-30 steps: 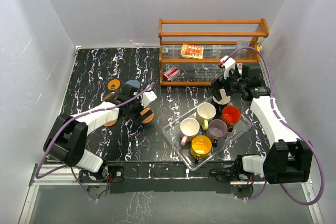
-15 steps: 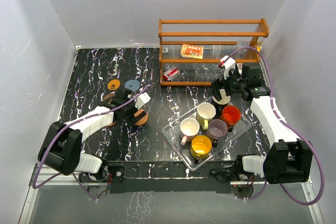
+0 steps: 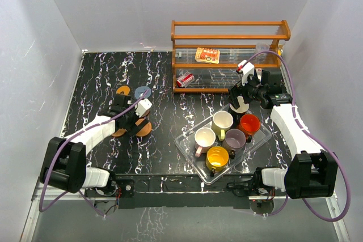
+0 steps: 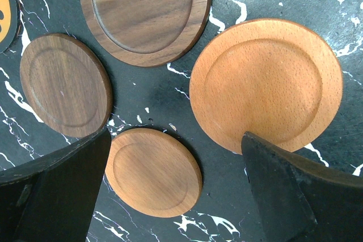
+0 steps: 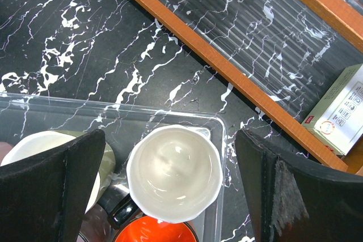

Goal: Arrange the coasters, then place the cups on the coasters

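Several coasters lie at the table's left: a patterned orange one (image 3: 123, 90), a blue-grey one (image 3: 142, 91) and an orange-brown one (image 3: 144, 129). My left gripper (image 3: 135, 122) hangs open over them. In the left wrist view a small orange-brown coaster (image 4: 153, 171) lies between my left gripper (image 4: 176, 135) fingers, a larger one (image 4: 266, 86) at the right finger, dark brown ones (image 4: 144, 9) (image 4: 65, 83) beyond. My right gripper (image 3: 240, 101) (image 5: 170, 137) is open above the black cup with white interior (image 5: 173, 173). The olive-cream (image 3: 222, 121), orange-red (image 3: 249, 123), mauve (image 3: 234, 138), pale pink (image 3: 205, 138) and yellow (image 3: 217, 156) cups stand in the tray.
The clear plastic tray (image 3: 186, 147) sits right of centre. A wooden rack (image 3: 229, 26) stands at the back right, its lower rail (image 5: 227, 66) just beyond the tray, with a small box (image 5: 340, 111) on it.
My left gripper has shifted left, and the orange-brown coaster beside it now lies further left. The right arm has not moved.
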Motion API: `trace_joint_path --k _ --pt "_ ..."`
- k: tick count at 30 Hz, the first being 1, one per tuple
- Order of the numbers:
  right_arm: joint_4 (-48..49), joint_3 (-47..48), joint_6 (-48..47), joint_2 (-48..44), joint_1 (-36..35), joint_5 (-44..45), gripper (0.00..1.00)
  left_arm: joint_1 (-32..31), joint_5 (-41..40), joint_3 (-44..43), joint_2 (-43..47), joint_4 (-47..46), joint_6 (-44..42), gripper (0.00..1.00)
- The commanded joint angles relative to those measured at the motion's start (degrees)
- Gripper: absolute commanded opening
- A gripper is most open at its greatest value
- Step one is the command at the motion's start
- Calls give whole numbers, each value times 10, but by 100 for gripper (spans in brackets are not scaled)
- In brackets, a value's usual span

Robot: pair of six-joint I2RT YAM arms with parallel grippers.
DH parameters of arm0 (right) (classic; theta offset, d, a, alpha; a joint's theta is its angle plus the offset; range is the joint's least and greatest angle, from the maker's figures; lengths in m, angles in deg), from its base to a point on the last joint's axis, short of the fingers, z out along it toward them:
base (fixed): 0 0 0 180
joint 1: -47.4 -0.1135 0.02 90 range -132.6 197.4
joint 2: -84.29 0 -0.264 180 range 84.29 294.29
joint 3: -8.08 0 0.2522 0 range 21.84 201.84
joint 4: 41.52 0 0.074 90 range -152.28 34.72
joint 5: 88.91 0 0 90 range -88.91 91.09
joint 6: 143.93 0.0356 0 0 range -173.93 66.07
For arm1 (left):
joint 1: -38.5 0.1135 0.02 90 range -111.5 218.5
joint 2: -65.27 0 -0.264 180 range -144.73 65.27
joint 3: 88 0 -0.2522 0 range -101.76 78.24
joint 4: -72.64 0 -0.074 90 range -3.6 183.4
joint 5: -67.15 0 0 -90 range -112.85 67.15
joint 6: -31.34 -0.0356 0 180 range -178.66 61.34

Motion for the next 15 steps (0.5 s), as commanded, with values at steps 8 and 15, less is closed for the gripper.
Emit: trace_joint_path --k 8,15 --pt "13 1 1 -16 4 -13 98 13 -3 1 1 62 -28 99" --pt "13 0 1 -15 4 -14 98 18 0 -2 1 70 -33 99"
